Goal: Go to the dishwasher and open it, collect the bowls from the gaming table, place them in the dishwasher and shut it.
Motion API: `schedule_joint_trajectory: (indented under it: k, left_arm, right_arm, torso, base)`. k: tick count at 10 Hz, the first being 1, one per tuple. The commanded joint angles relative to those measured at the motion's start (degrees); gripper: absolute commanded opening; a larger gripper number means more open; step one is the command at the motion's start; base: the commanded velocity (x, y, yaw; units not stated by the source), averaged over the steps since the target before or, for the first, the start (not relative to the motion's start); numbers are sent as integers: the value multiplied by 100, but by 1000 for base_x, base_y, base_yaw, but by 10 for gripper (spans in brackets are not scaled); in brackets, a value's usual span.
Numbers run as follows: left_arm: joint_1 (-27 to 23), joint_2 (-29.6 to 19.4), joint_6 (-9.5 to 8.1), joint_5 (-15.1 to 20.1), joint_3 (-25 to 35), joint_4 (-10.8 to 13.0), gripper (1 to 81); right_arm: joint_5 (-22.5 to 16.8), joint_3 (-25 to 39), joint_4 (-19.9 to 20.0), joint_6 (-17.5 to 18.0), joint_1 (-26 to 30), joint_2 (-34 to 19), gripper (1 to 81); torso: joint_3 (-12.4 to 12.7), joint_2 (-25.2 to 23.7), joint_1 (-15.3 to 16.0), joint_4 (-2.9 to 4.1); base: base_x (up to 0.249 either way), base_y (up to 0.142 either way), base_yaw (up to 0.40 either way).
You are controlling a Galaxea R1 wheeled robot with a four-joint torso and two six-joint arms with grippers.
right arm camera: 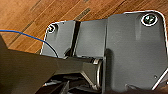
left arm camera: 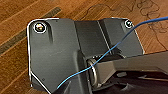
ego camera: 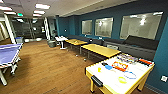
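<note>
The robot drives over the wood floor (ego camera: 50,67), passing an air-hockey table (ego camera: 117,75); no dishwasher seen yet. Steer wide of the table-tennis table (ego camera: 8,53). Whether either claw is clenched, I cannot tell

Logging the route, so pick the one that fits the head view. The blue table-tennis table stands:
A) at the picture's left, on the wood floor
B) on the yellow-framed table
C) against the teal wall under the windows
A: the table-tennis table stands at the picture's left on the wood floor.
</note>
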Motion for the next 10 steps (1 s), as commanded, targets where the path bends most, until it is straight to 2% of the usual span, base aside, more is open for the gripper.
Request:
schedule_joint_trajectory:
  k: [1, 10]
  left_arm:
    - [-281, -14, 40, 267, 31, 47, 811]
    - [-288, -6, 40, 267, 31, 47, 811]
  right_arm:
    - [-199, 56, -88, -19, 317, 19, 811]
    - [-199, 56, -88, -19, 317, 19, 811]
  torso:
    - [0, 0, 0, 0]
    - [0, 0, 2, 0]
  base:
    - [123, 62, 0]
    - [124, 62, 0]
